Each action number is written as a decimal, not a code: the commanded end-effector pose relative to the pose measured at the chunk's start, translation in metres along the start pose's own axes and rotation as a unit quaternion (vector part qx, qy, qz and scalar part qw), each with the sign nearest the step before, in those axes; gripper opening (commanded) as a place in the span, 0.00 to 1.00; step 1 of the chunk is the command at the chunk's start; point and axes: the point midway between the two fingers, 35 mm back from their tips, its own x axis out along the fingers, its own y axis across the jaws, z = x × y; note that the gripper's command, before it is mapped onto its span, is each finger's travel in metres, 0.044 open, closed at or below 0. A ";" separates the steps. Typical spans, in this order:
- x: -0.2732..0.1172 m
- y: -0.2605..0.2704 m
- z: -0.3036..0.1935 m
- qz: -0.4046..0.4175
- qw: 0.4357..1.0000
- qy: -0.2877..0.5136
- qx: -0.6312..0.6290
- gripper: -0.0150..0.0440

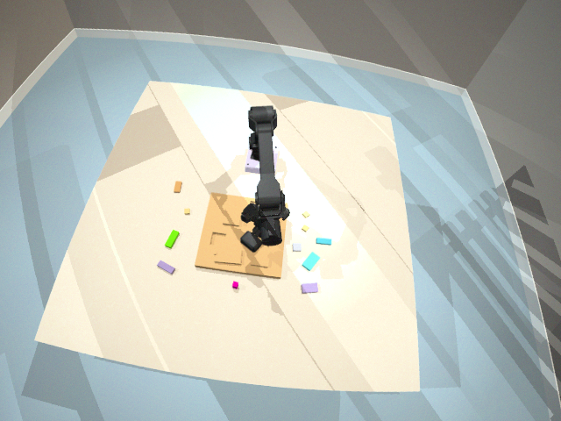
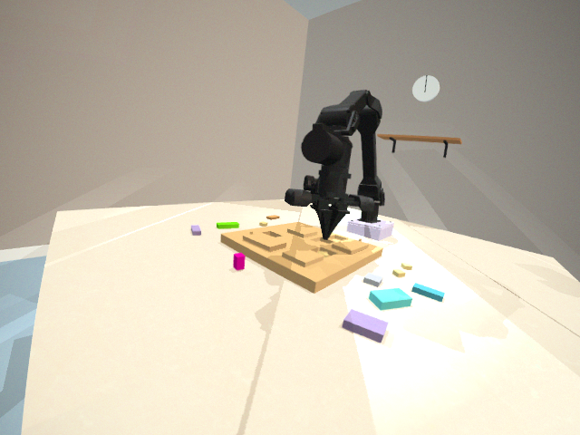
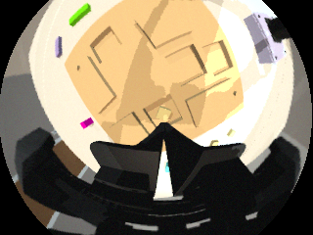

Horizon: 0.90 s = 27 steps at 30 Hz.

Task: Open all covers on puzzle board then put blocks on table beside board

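The wooden puzzle board (image 1: 203, 260) (image 2: 315, 282) (image 3: 196, 17) lies flat, with raised covers in its own colour, among them one cover (image 2: 265, 240) at the left and one cover (image 2: 303, 256) at the front corner. A small open well (image 2: 272, 233) shows beyond the left cover. My gripper (image 2: 326, 237) (image 3: 163, 125) is shut and empty, its tips low over the board. Just ahead of the tips, a pale yellow block (image 3: 163, 114) appears to sit in a square well. In the top view the arm hides the fingertips and part of the board. How far each cover stands open is unclear.
Around the board lie a green block (image 1: 172, 239) (image 2: 227, 225) (image 3: 79, 15), an orange block (image 1: 178, 186), a magenta block (image 1: 235, 284) (image 2: 238, 261), a cyan block (image 1: 310, 261) (image 2: 391, 298), a blue block (image 1: 323, 240), a grey block (image 1: 296, 247), and several purple and yellow ones. The arm's base (image 2: 370, 228) stands behind.
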 end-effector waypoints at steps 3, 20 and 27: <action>0.012 -0.001 0.001 -0.002 0.954 -0.004 -0.300 0.25; 0.021 -0.001 0.002 -0.003 0.809 -0.003 -0.587 0.25; 0.013 0.000 0.000 0.000 0.823 0.000 -0.568 0.34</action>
